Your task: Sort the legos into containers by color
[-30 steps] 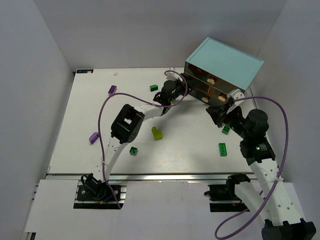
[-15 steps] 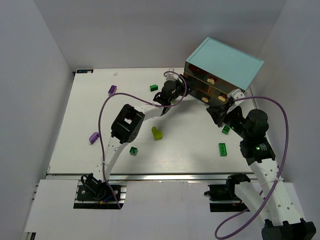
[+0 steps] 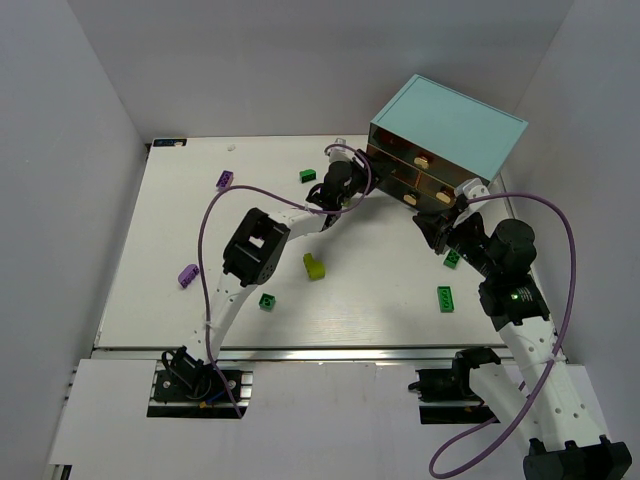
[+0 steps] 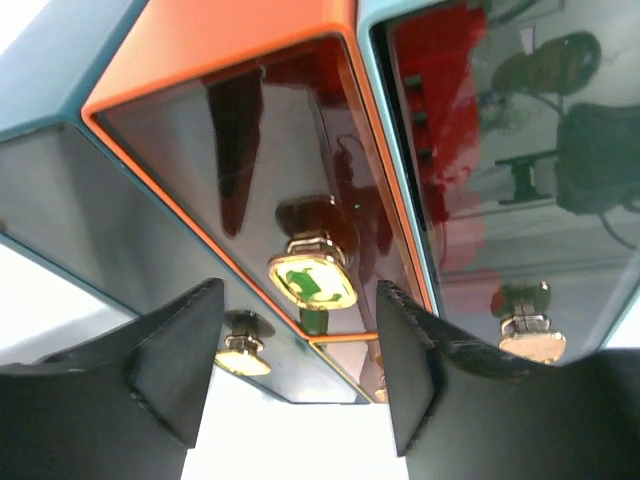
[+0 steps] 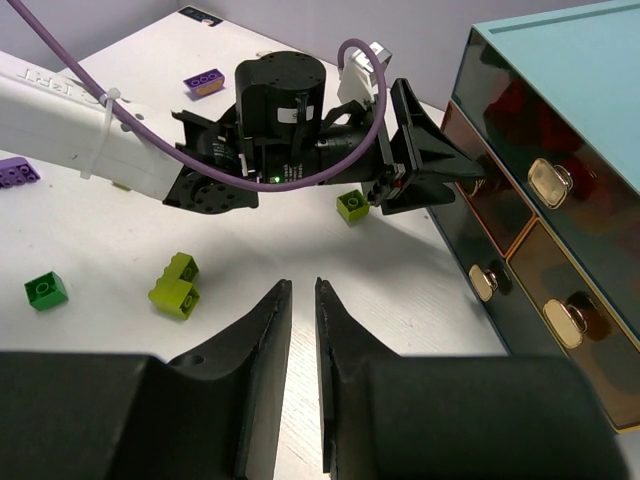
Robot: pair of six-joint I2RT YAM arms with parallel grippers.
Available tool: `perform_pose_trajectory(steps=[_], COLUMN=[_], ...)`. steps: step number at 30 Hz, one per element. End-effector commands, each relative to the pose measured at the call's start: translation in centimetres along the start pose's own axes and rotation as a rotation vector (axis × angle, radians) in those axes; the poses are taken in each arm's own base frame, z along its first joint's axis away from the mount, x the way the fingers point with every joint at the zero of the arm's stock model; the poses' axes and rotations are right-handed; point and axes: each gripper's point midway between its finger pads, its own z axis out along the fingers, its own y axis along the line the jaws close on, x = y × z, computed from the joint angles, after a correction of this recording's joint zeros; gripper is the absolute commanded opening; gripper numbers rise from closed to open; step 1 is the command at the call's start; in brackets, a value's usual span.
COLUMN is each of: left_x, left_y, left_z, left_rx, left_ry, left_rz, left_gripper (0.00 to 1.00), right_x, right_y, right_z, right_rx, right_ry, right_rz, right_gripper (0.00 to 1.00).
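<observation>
Left claw (image 4: pixel 300 372) gaping wide, drawer knob (image 4: pixel 312 280) just ahead between its jaws: ease forward squarely, close centred, pull straight

Only one piece of writing shows. In the right wrist view, a short row of dark printed letters (image 5: pixel 32 72) stands on the white link of the left arm (image 5: pixel 70 120), at the left edge. It is upside down and cut off by the frame, and looks like "I2RT", though this is not certain. A small white sticker (image 5: pixel 291 113) on the arm's black motor housing is too small to read. A dark tag (image 5: pixel 200 15) at the desk's far left edge is likewise too blurred to read.
</observation>
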Motion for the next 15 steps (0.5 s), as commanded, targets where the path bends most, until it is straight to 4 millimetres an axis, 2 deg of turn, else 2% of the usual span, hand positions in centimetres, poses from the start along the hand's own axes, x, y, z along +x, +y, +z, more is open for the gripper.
perform_pose_trajectory(steps=[1, 10, 15], left_x=[-2.4, -3.2, -3.0], left_y=[-1.9, -1.7, -1.8], left_z=[0.5, 1.0, -0.5], left_rx=[0.03, 0.033, 0.035], left_ry=[-0.058, -0.109, -0.099], left_rz=[0.006, 0.001, 0.003], left_gripper=[0.68, 0.49, 0.37], right_x=[-1.0, -1.1, -1.0], right_y=[-0.4, -0.6, -0.8], right_z=[0.1, 0.0, 0.0], right_rx=[0.016, 0.027, 0.035], right_ry=[-0.041, -0.045, -0.043], right_rz=[-0.021, -0.03, -0.034], right_gripper=[0.21, 0.21, 0.21])
